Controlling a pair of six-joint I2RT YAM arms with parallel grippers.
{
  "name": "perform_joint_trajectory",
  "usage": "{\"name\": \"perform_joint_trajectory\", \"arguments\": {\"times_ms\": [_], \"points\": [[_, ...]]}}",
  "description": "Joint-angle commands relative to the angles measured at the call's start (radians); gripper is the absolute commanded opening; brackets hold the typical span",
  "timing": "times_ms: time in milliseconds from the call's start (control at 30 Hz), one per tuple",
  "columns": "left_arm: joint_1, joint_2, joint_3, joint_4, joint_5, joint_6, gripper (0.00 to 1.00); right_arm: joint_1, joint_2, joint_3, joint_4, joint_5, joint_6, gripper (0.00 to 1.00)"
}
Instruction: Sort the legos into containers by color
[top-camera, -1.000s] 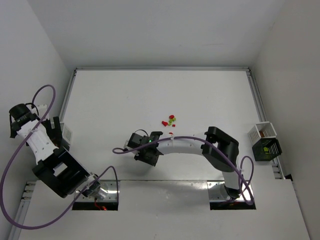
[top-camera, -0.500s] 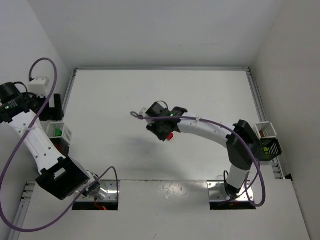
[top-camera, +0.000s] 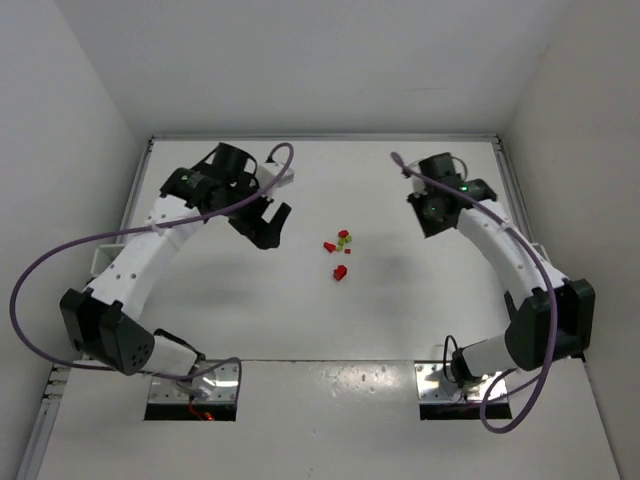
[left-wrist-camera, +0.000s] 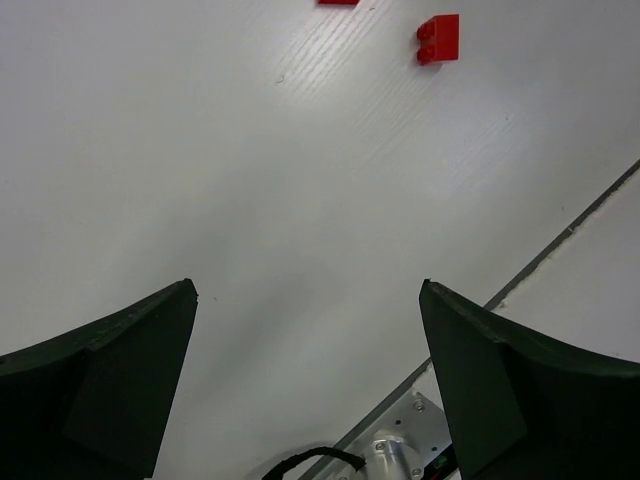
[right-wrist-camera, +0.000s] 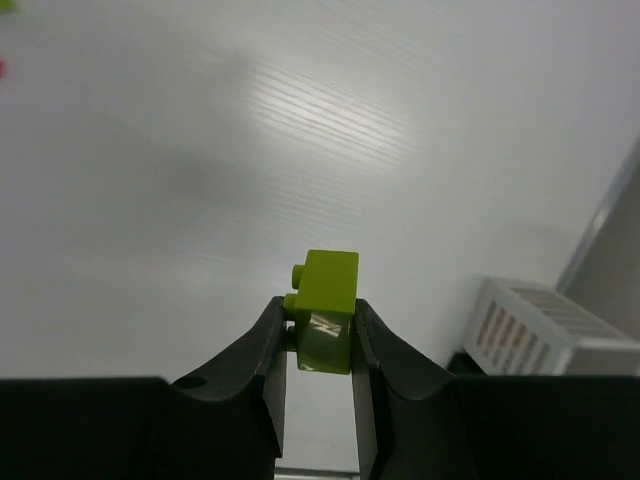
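A lime yellow-green brick (right-wrist-camera: 330, 280) is pinched between the two fingers (right-wrist-camera: 262, 350) of the right gripper (right-wrist-camera: 318, 320). The jaws are closed on its lower half, so only its top and some side studs show. The gripper hangs above the far right part of the white table (top-camera: 420, 300). Low on the right in the right wrist view stands a white ribbed bin (right-wrist-camera: 540, 325). Its near end is hidden behind the gripper body and its inside cannot be seen. From overhead that bin cannot be made out, because the right arm (top-camera: 500, 250) crosses that side. The other loose legos (top-camera: 341, 243) lie in a small cluster near the middle of the table, red pieces and lime ones close together, too small to count with certainty. A lone red brick (top-camera: 340, 272) lies a little apart on the side nearer the arm bases. The left gripper (left-wrist-camera: 308, 290) hangs over bare table left of the cluster, its jaws spread wide and holding nothing. Its wrist view shows one whole red piece (left-wrist-camera: 439, 38) near the top edge and a red sliver (left-wrist-camera: 338, 2) cut off by the frame. A metal plate (left-wrist-camera: 390, 455) with a black cable is cropped at the bottom of that view. Open white surface surrounds the cluster between the two grippers. Rails run along the table's far and side edges, and the walls rise close behind them.
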Motion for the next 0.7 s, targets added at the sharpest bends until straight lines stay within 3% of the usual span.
{"name": "perform_joint_trajectory", "arguments": {"times_ms": [0, 233, 333, 467, 567, 667], "points": [[-0.061, 0.041, 0.058, 0.047, -0.119, -0.071, 1.0, -0.14, -0.092, -0.001, -0.073, 0.053, -0.071, 0.0], [-0.151, 0.055, 0.069, 0.199, -0.164, -0.233, 1.0, -0.444, -0.182, -0.051, -0.093, 0.058, -0.206, 0.0], [-0.181, 0.067, 0.084, 0.217, -0.151, -0.209, 1.0, -0.561, -0.202, -0.076, -0.102, 0.036, -0.26, 0.0], [-0.167, 0.015, 0.04, 0.306, -0.001, -0.132, 1.0, -0.696, -0.221, -0.076, -0.125, -0.019, -0.323, 0.0], [-0.198, -0.024, -0.017, 0.363, -0.071, -0.141, 1.0, -0.779, -0.221, -0.099, -0.134, -0.056, -0.353, 0.0], [-0.233, 0.016, -0.003, 0.319, -0.064, -0.108, 1.0, -0.849, -0.221, -0.108, -0.134, -0.08, -0.399, 0.0]]}}
